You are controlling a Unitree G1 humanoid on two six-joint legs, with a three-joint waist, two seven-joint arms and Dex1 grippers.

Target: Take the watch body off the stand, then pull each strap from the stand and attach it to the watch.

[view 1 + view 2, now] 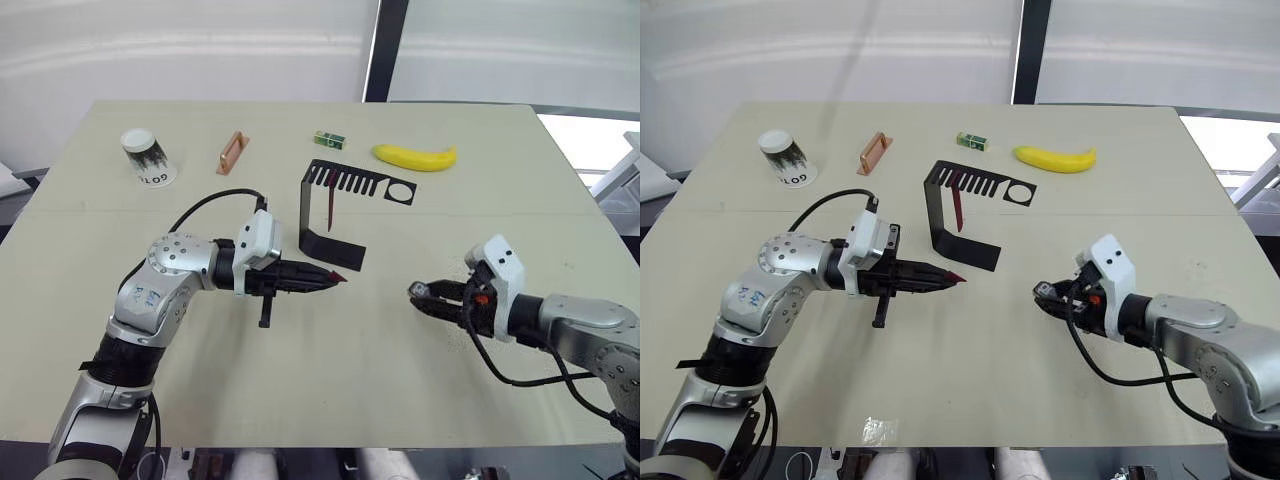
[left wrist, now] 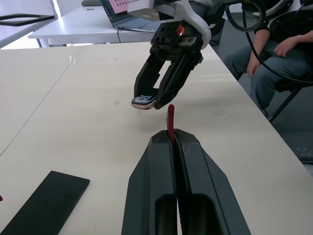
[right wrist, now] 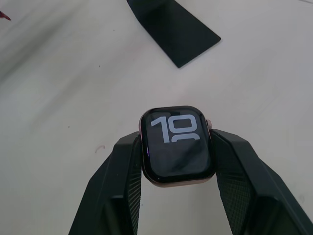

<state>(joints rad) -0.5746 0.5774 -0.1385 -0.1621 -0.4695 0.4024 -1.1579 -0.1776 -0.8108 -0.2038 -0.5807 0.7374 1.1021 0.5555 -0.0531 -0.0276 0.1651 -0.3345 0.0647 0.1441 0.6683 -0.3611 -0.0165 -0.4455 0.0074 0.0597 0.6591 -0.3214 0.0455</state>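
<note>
Maroon strap (image 2: 170, 117) clenched in left hand (image 1: 335, 279) | right hand (image 3: 176, 161) grasps watch body (image 3: 177, 145) | stand (image 1: 325, 245) between

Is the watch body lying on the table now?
No, the right gripper holds the watch body between its two fingers, above the table.

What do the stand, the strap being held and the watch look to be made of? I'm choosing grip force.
The stand looks like thin sheet metal, matte black: flat bent plates with cut slots. The strap in the left gripper looks like soft rubber, dark red and smooth, though stiffness is unclear. The watch in the right gripper has a glossy glass-like face and a metallic-looking rim.
</note>
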